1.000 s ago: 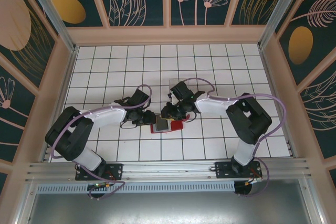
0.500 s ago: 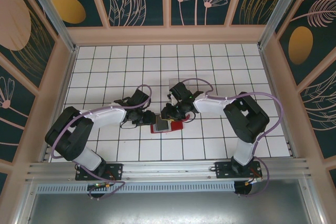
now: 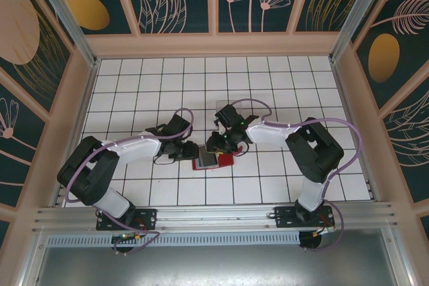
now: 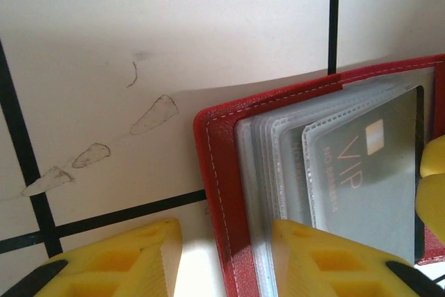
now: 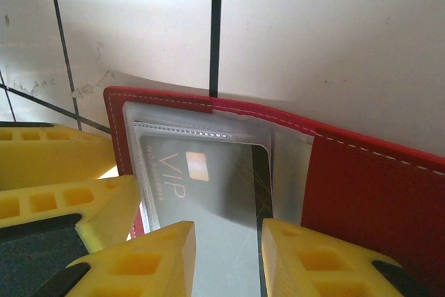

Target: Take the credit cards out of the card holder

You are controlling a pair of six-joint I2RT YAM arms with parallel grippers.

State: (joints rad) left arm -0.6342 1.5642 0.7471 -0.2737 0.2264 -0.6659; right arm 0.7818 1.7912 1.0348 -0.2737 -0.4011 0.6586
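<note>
The red card holder (image 3: 228,159) lies open on the white tiles between my two grippers. In the left wrist view its red left edge (image 4: 219,172) and clear sleeves run between the fingers of my left gripper (image 4: 224,231); one finger is on the tile, the other on the sleeves, jaws apart. A grey VIP credit card (image 5: 222,193) lies in the top sleeve with a dark card's edge (image 5: 261,172) beside it. My right gripper (image 5: 227,231) stands open over that grey card, a fingertip on either side of its middle. The card (image 4: 368,193) shows in the left wrist view too.
The left gripper's yellow fingers (image 5: 62,203) sit right beside the holder's left edge, close to the right gripper. Both arms (image 3: 275,132) reach inward over the tiled floor (image 3: 268,85). Wooden walls (image 3: 214,43) ring the floor, with open tiles behind and to both sides.
The right arm's elbow has shifted slightly left; both grippers and the card holder stay where they were.
</note>
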